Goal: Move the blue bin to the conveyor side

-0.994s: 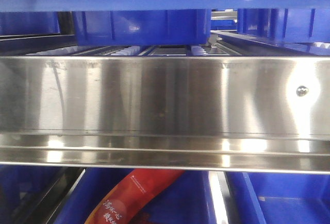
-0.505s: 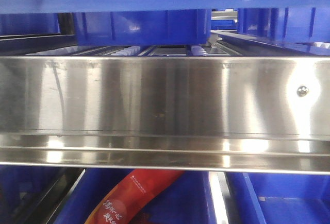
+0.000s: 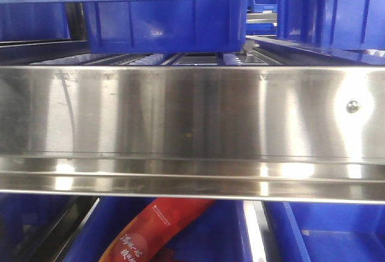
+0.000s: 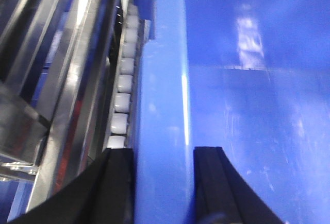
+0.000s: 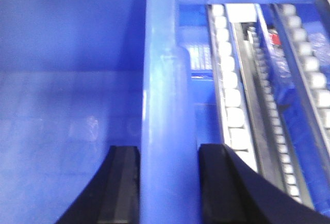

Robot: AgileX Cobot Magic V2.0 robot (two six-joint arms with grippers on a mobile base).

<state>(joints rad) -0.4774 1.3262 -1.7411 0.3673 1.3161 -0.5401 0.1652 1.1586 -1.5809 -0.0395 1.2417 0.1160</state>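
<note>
Gripping the blue bin [image 4: 162, 80] by its thickened rim with the left end effector [image 4: 164, 190], one black finger against the outer face of the wall and one against the inner, pinched tight with no gap showing. Gripping the opposite wall the same way with the right end effector [image 5: 170, 190], closed astride the rim. Holding the bin, by the look of it, lifted over the roller rack: probably that strip of blue across the very top of the front view, above the stainless-steel rail [image 3: 192, 117]. Hanging just beside a row of white rollers [image 4: 121, 87] on the left flank, with more rollers near the right. No sight of the conveyor belt in any view, so no telling how near the set-down lies.

Likely trouble from here: sliding off, given glossy plastic held only by a narrow pinch on each rim. Twisting or tilting, if moved faster on one side than the other, and then wrenching loose from one end effector. Snagging the underside on the rail or the rollers, if drawn across too low. Knocking the second blue crate [image 3: 162, 30] farther back on the rack, or dropping onto the one below with the red packet [image 3: 159, 232], after any slip. Best taken slow, level and well above the steel.
</note>
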